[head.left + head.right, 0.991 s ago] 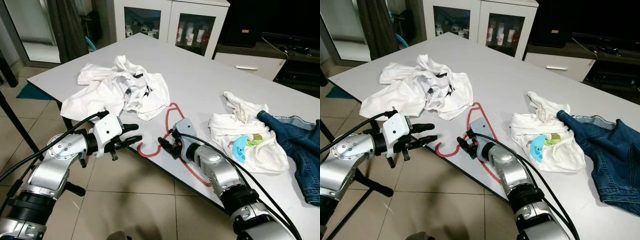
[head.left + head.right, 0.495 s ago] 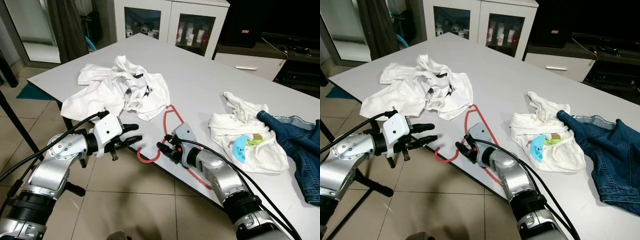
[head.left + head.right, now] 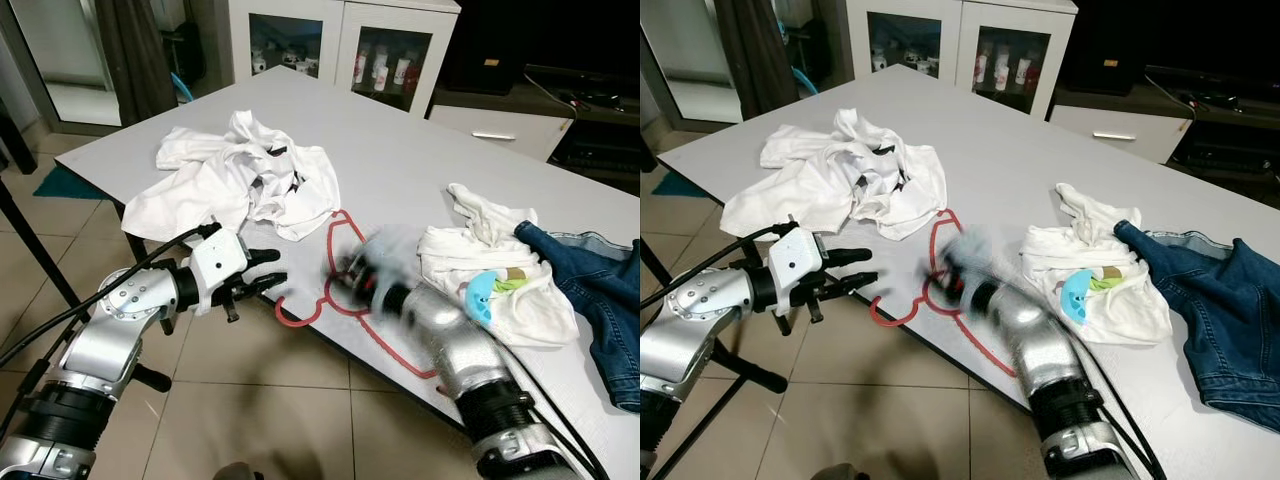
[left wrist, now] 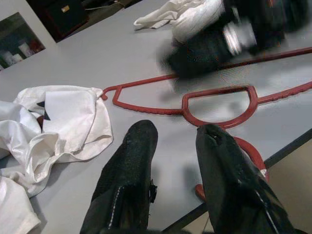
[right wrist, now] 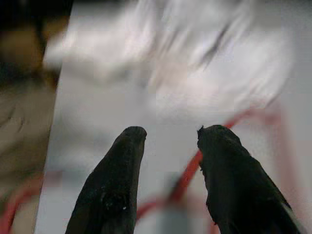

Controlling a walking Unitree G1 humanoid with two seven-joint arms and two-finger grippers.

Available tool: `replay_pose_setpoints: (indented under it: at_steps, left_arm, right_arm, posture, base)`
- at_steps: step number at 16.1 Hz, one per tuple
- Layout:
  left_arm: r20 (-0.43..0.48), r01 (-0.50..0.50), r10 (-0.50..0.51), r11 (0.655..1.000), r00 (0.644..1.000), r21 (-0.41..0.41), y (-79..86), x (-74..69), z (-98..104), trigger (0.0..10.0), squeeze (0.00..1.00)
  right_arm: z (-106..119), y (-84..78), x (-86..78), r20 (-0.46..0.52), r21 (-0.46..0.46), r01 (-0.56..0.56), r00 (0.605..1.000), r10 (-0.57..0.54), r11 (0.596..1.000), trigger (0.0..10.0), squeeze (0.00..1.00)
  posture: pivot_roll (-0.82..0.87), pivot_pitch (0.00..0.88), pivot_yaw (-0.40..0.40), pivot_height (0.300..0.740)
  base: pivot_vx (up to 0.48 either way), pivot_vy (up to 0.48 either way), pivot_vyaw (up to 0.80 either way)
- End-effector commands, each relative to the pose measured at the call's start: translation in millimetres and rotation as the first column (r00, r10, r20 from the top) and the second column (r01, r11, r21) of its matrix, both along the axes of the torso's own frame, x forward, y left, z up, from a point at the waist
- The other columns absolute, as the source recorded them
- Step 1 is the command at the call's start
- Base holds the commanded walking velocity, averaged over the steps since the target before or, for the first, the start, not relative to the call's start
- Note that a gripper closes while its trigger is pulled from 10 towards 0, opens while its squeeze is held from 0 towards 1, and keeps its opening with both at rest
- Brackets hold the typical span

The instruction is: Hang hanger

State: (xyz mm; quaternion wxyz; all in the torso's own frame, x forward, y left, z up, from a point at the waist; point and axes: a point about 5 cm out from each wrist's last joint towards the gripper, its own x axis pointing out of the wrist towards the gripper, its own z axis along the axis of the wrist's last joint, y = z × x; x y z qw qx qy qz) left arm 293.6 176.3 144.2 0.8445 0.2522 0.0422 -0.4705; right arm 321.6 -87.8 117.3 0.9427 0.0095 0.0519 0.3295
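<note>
Red hanger point(image 3: 345, 290) lies flat on the worktop point(image 3: 420, 160), hook end overhanging the near edge. Right end effector point(image 5: 168, 141) blurred over the hanger, fingers spread, nothing pinched. Left end effector point(image 4: 176, 134) hovers off the edge near the hook, fingers spread, empty. Risk: a nudge to the overhanging hook could tip the hanger onto the floor; white shirt point(image 3: 240, 175) just beside could snag.

Silver arms, black cables, white wrist housing, black-fingered left end effector point(image 3: 262, 279).
</note>
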Motion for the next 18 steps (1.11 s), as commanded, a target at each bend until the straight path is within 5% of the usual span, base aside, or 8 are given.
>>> replay_pose_setpoints:
  at_steps: [1, 2, 3, 7, 9, 18]
  left_arm:
    - [0.025, 0.017, -0.017, 1.000, 1.000, 0.008, -3.7, 2.2, 5.1, 10.0, 0.00]
    - [0.027, 0.015, -0.015, 1.000, 1.000, 0.008, -4.0, 2.8, 5.2, 10.0, 0.00]
    - [0.030, 0.013, -0.013, 1.000, 0.999, 0.007, -4.3, 3.4, 5.6, 10.0, 0.00]
    - [0.029, 0.012, -0.012, 1.000, 1.000, 0.009, -2.3, 3.5, 5.9, 10.0, 0.00]
    - [0.031, 0.010, -0.010, 1.000, 0.999, 0.011, -1.3, 4.4, 6.9, 10.0, 0.00]
    - [0.028, 0.010, -0.011, 0.999, 1.000, 0.031, 5.4, -0.2, 7.9, 10.0, 0.00]
  right_arm:
    - [14.1, -7.3, 2.3, 0.067, 0.034, 0.044, 0.997, -0.046, 0.998, 10.0, 0.00]
    - [1.5, -1.3, -12.9, 0.131, -0.124, -0.030, 0.990, 0.046, 0.992, 10.0, 0.85]
    - [-12.5, 0.3, -23.3, 0.116, -0.184, -0.068, 0.989, 0.090, 0.981, 10.0, 1.00]
    - [-19.2, -7.2, -29.0, 0.125, -0.236, -0.032, 0.990, 0.063, 0.971, 10.0, 0.96]
    - [-20.5, -7.4, -33.8, 0.166, -0.282, -0.046, 0.982, 0.095, 0.958, 10.0, 0.00]
    - [-36.7, 14.5, -58.0, 0.213, -0.366, -0.186, 0.937, 0.277, 0.912, 10.0, 0.00]
  posture:
    - [0.07, 0.000, -0.067, 0.723]
    - [0.07, 0.000, -0.069, 0.723]
    - [0.07, 0.000, -0.069, 0.723]
    - [0.06, 0.000, -0.066, 0.723]
    - [0.07, 0.000, -0.066, 0.723]
    - [0.09, 0.000, -0.060, 0.723]
  base:
    - [0.000, 0.000, 0.00]
    - [0.000, 0.000, 0.00]
    - [0.000, 0.000, 0.00]
    - [0.000, 0.000, 0.00]
    - [0.000, 0.000, 0.00]
    - [0.000, 0.000, 0.00]
